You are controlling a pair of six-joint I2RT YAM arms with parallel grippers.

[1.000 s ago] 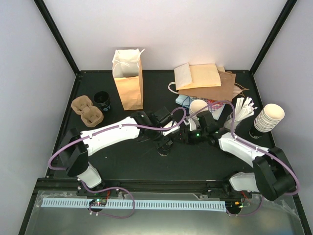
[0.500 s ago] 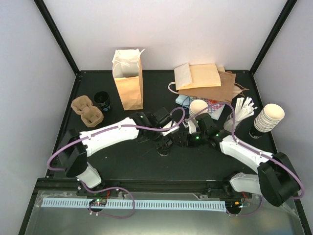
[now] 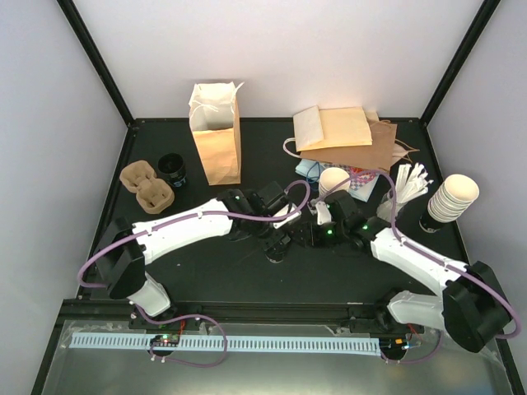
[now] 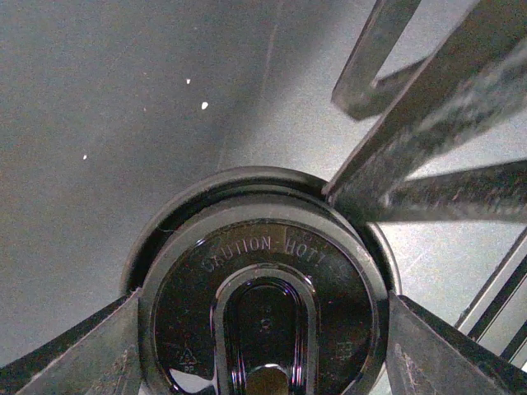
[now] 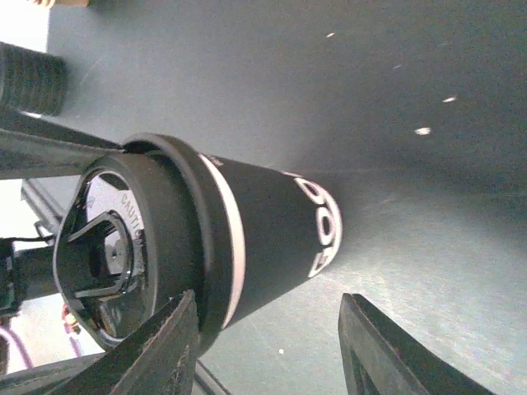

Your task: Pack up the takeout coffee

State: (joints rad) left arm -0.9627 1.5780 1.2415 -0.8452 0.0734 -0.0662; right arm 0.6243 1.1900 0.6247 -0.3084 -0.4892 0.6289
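Takeout coffee looked upright mid-surface, btwn the two arms: dark cup w/ white band, black lid marked CAUTION HOT. Left hand sat over it from above, fingers pressed against opposite sides of the lid rim, i.e. pinching the cup by its lid. That arm hadn't shifted over the last sec.

Change was on the right. Over that sec the right hand, already at the cup, turned and shifted slightly. Its fingers were spread, w/ bare surface showing btwn them; one finger lay at the lid's edge, the other stood apart from the cup wall. Left wrist view showed a right finger touching the lid rim.

Meaning, prob.: both hands met on one cup, either for a handover or to brace the lid; couldn't tell which. Brown paper bag stood open at back left, well apart from the cup, so packing wasn't done yet; lift + carry to bag were still ahead.
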